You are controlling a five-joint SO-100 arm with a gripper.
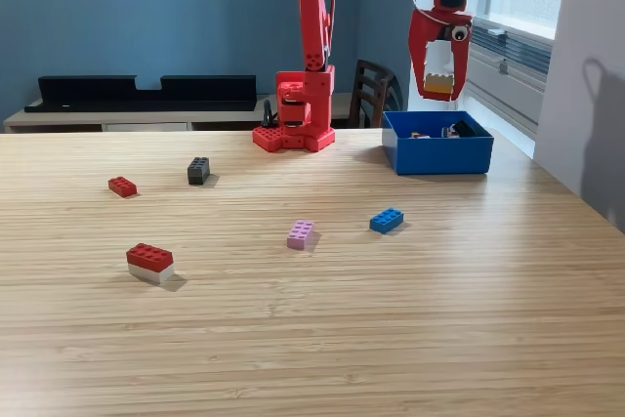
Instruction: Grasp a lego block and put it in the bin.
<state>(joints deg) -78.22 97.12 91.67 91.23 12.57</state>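
In the exterior view, the claw (438,73) is hanging at upper right, clamped on a yellow brick (439,81), directly above the bin (437,154). Five bricks are lying scattered on the desk (312,339), left and centre.

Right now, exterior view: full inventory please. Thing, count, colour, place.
Table: 1, light wood, fills foreground.
Bin: 1, blue, far right of table; small items inside, unclear.
Red brick: 1, left.
Dark grey brick: 1, left of centre, far side.
Red-on-white stack: 1, near left.
Pink brick: 1, centre.
Blue brick: 1, right of centre.
Chair: 1, dark wood, behind table.
Arm base: 1, red, far edge.
Gripper: 1, red, above bin, holding a yellow piece.
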